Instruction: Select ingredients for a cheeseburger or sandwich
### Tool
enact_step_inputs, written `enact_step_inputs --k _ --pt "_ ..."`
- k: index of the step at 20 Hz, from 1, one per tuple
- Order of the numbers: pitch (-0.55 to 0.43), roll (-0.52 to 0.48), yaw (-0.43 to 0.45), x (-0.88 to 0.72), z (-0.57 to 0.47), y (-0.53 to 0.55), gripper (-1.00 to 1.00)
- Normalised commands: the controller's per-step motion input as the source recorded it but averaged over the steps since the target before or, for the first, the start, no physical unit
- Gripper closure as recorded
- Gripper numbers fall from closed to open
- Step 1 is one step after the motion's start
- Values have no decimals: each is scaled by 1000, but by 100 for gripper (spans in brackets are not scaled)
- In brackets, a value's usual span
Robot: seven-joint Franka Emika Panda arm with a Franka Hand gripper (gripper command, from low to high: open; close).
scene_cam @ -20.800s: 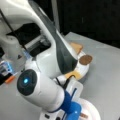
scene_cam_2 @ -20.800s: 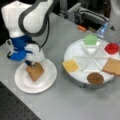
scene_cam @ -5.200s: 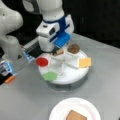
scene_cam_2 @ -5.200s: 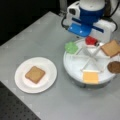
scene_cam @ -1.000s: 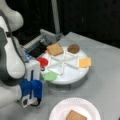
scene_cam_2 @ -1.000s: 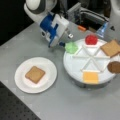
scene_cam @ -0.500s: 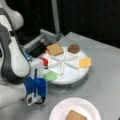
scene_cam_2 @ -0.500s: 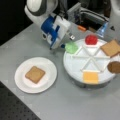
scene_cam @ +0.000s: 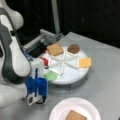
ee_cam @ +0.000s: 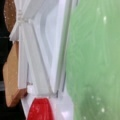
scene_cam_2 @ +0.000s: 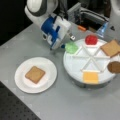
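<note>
One toast square (scene_cam: pixel 74 115) lies on the plate (scene_cam: pixel 58 113) at 6 o'clock in a front view, the only piece placed there. The tray (scene_cam: pixel 72 75) sits at centre, with toast (scene_cam: pixel 55 49) at its 11 o'clock, the patty (scene_cam: pixel 73 48) at 12, cheese (scene_cam: pixel 85 62) at 3, the red disc (scene_cam: pixel 45 61) at 9 and the green disc (scene_cam: pixel 50 75) at 8, on the tray's rim. The gripper (scene_cam: pixel 37 86) hangs just outside the tray at 8 o'clock, its blue body beside the green disc; its fingers are spread, not pinching the disc.

In a front view, the plate (scene_cam_2: pixel 47 80) lies at 8 o'clock, well apart from the gripper (scene_cam_2: pixel 55 33), and carries one toast square (scene_cam_2: pixel 35 74). The tray (scene_cam_2: pixel 72 72) is at 3 o'clock. Green disc (scene_cam_2: pixel 72 47) sits at its 10 o'clock edge, just beside the gripper's tip. Red disc (scene_cam_2: pixel 91 39) is at 12, toast (scene_cam_2: pixel 111 48) at 2, patty (scene_cam_2: pixel 114 67) at 3, cheese (scene_cam_2: pixel 91 77) at 6.

In the wrist view, the green disc (ee_cam: pixel 95 62) fills the right half, very close. Tray dividers (ee_cam: pixel 37 50) run at left, with red disc (ee_cam: pixel 40 110) at 7 o'clock, toast (ee_cam: pixel 11 75) at 9 and patty (ee_cam: pixel 9 11) at 11. No fingers show here.
</note>
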Motion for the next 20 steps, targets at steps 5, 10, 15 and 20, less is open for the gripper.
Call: enact_step_inputs --k 5,10,15,20 --pt "-51 178 -15 186 -102 -63 -100" --pt "-56 153 -24 208 -109 -37 -100" --pt "-45 108 -34 209 -98 -42 100" --pt "-34 99 -38 214 -76 -53 100"
